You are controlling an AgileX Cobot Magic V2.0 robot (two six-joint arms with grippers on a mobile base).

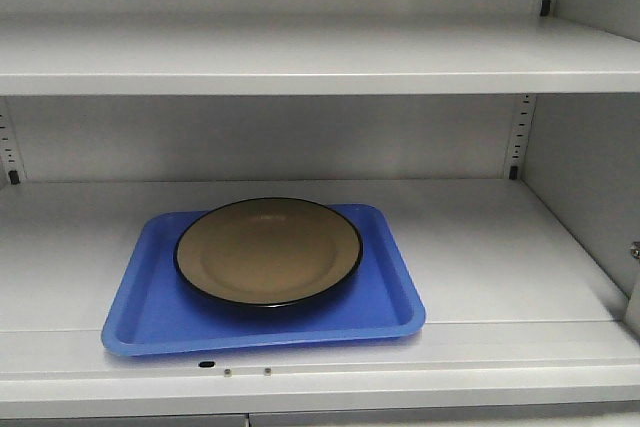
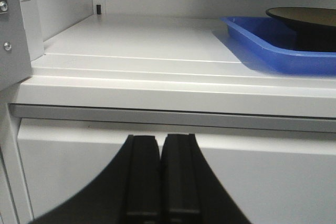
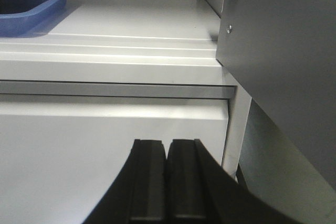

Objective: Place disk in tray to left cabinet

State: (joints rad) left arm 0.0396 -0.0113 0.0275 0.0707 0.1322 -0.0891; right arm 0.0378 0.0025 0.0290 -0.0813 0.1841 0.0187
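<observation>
Disk [image 1: 268, 250] resting in blue tray [image 1: 262, 313] on lower shelf of left cabinet [image 1: 500, 247], bare shelf surface on either side; left gripper [image 2: 160, 179] and right gripper [image 3: 167, 182] below the shelf edge, fingers pressed together, holding nothing

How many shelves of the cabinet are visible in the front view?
2. The upper shelf is bare as far as seen; the lower shelf holds the tray with the disk. Others may lie outside the frame.
</observation>
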